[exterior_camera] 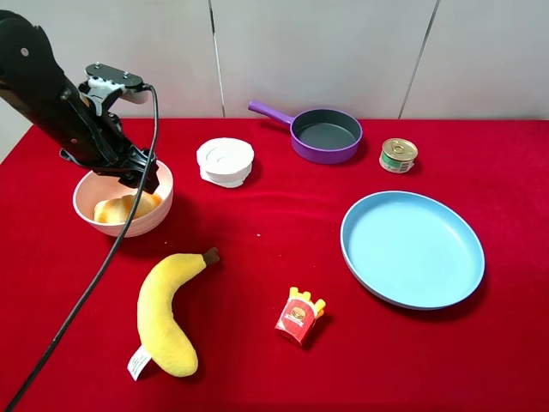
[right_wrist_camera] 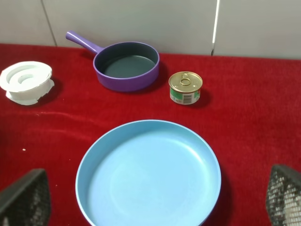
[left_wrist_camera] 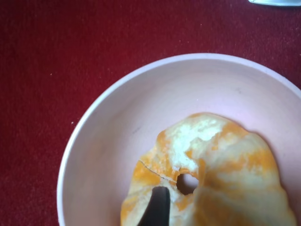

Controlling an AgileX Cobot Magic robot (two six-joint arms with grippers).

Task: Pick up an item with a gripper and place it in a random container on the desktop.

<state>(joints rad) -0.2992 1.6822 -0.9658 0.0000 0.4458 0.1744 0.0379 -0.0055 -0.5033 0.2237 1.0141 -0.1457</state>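
Red cloth-covered tabletop (exterior_camera: 257,283); behind the tabletop, pale grey panelled wall (exterior_camera: 309,51) with thin vertical seams.

No lettering reads clearly: the tin can's (right_wrist_camera: 186,87) green label, fries packet's (exterior_camera: 298,318) burger emblem and banana's white tag (exterior_camera: 138,362) stay illegible.

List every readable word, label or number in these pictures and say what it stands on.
No text can be read.
Small red fries packet: a round printed picture, lettering too small.
Small round tin with a green label: print blurred.
White tag on the long yellow plush banana: no print legible.
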